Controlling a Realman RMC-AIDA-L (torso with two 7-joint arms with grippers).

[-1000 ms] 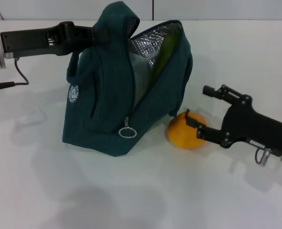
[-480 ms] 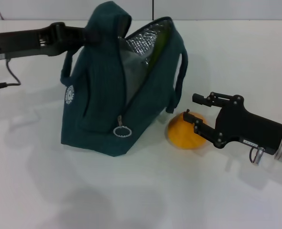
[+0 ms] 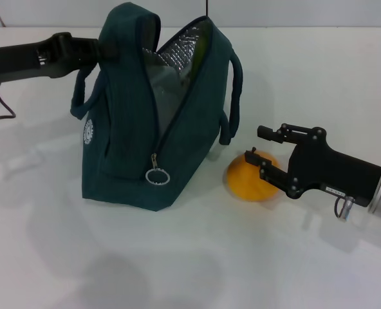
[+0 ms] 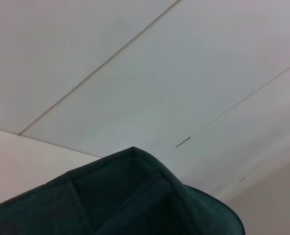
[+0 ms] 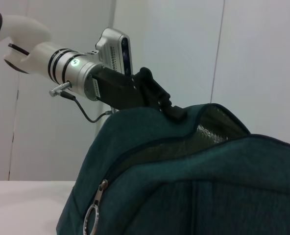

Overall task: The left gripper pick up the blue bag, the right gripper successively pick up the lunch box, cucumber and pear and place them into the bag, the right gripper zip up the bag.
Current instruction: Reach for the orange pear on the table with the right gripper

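The blue bag (image 3: pixel 123 138) stands on the white table, unzipped, with silver lining (image 3: pixel 181 51) showing in its opening. My left gripper (image 3: pixel 102 49) reaches in from the left and is shut on the bag's top edge by the handle; the right wrist view shows that left gripper (image 5: pixel 157 98) pinching the blue bag (image 5: pixel 184 186). A pale grey face inside the opening looks like the lunch box (image 3: pixel 157 77). The cucumber is hidden. The pear (image 3: pixel 247 181) lies on the table right of the bag. My right gripper (image 3: pixel 260 149) is closing just above the pear, its lower finger across the pear's top.
A metal ring zipper pull (image 3: pixel 157 176) hangs low on the bag's near end. A loop handle (image 3: pixel 232 96) droops toward the pear. The left arm's cable (image 3: pixel 0 106) trails at the far left. Bare white table (image 3: pixel 197 257) lies in front.
The left gripper has drawn the bag's top leftward, tilting the bag away from the pear. The right gripper has turned and settled closer over the pear, now closing.
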